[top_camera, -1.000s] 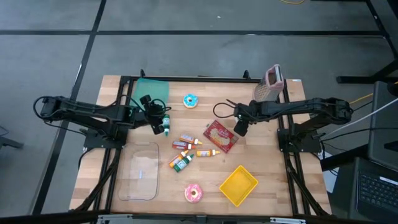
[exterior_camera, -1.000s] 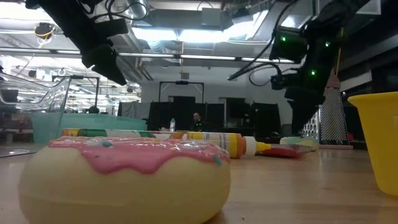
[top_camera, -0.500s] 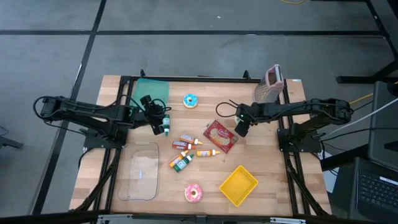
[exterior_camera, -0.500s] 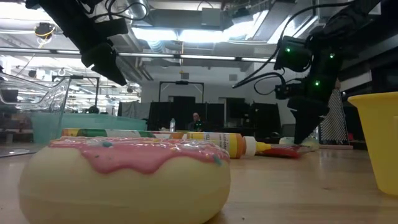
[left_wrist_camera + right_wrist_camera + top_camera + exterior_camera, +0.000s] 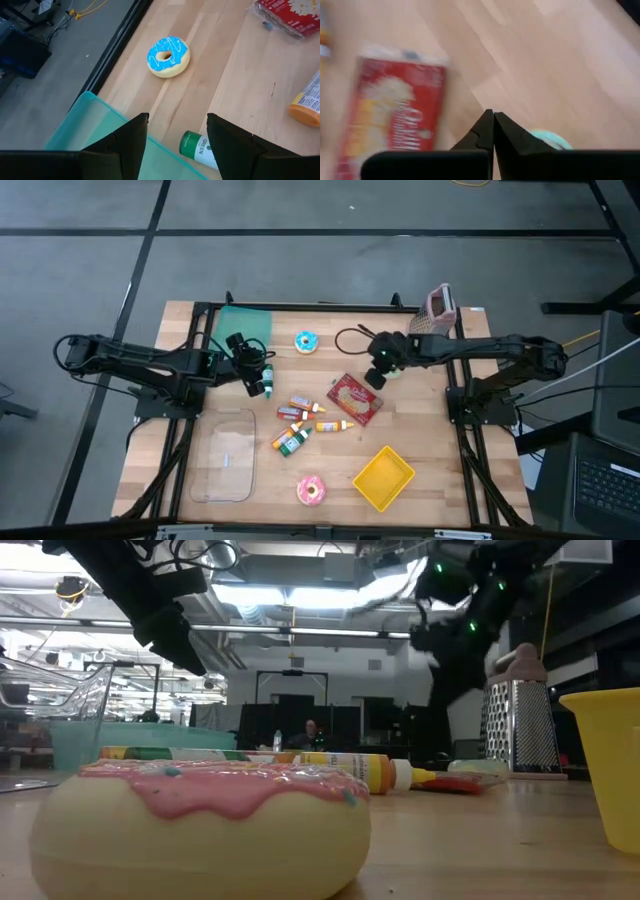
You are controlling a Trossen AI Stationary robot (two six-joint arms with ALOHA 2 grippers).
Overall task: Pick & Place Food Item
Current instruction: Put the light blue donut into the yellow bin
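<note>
Right claw (image 5: 376,375): fingers together, empty, above the worktop (image 5: 450,480). Red snack packet (image 5: 355,398): flat on the worktop, just beside this claw, not touching. Left claw (image 5: 262,383): fingers apart, over a green-capped bottle (image 5: 199,148).

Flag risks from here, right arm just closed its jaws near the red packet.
1. The right gripper is shut with nothing visible between its jaws; the red snack packet lies flat on the table, so this looks like a missed grasp.
2. A small green item lies beside that gripper and could be knocked.
3. The left gripper hangs open over a green-capped bottle at the teal tray's edge.
</note>
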